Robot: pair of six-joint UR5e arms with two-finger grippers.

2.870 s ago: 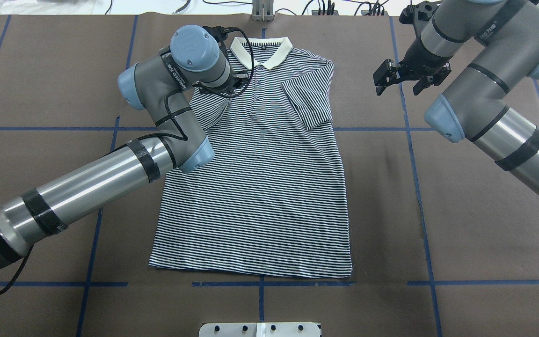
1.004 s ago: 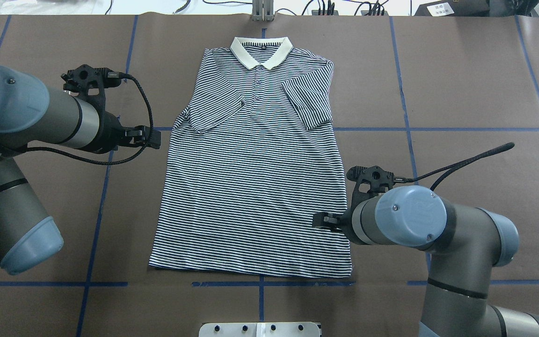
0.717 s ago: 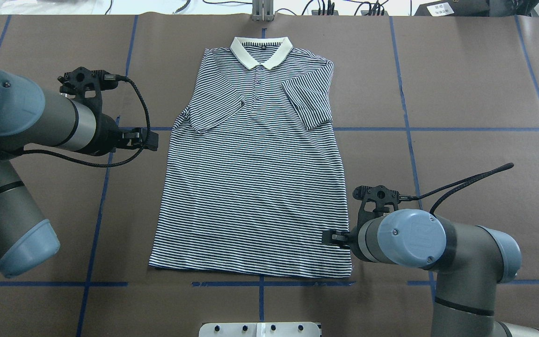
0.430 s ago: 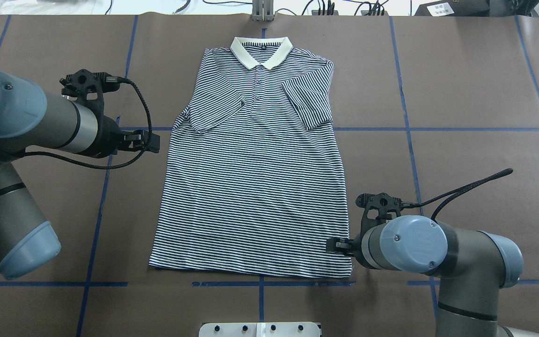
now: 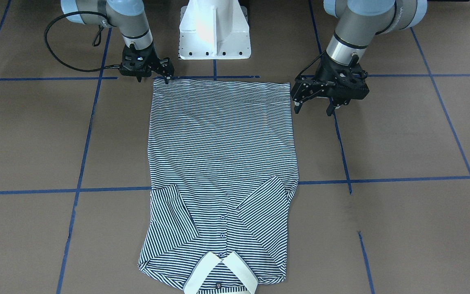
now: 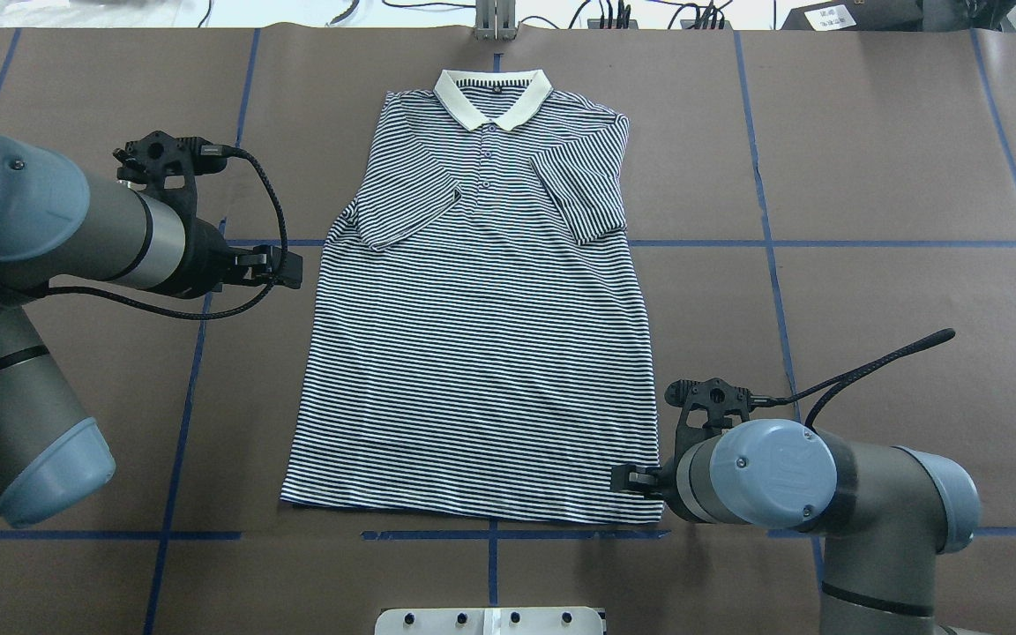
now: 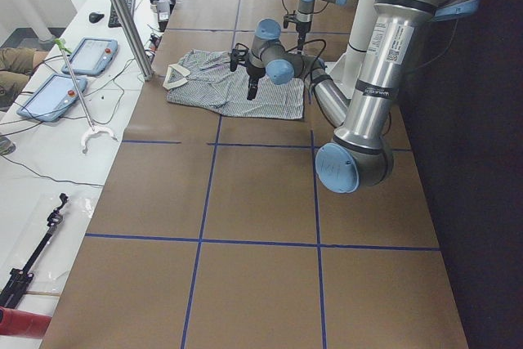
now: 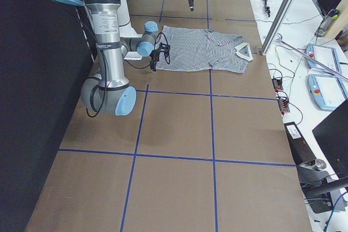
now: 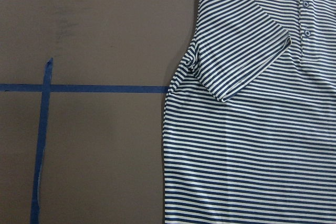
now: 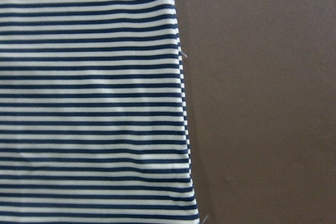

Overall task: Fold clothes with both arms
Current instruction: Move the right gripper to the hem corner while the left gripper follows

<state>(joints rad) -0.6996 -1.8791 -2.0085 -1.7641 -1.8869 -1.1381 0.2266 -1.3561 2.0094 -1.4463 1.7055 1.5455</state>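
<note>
The left tool (image 5: 315, 107) hovers spread beside the striped polo shirt (image 6: 481, 353), which lies flat on the tabletop (image 6: 870, 176). The right tool (image 5: 154, 77) looks spread too. Over the last second it has slid to the hem corner.

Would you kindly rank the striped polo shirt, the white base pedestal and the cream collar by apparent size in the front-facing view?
1. navy-and-white striped polo shirt
2. white base pedestal, cropped at the top
3. plain cream collar, cropped at the bottom
</note>
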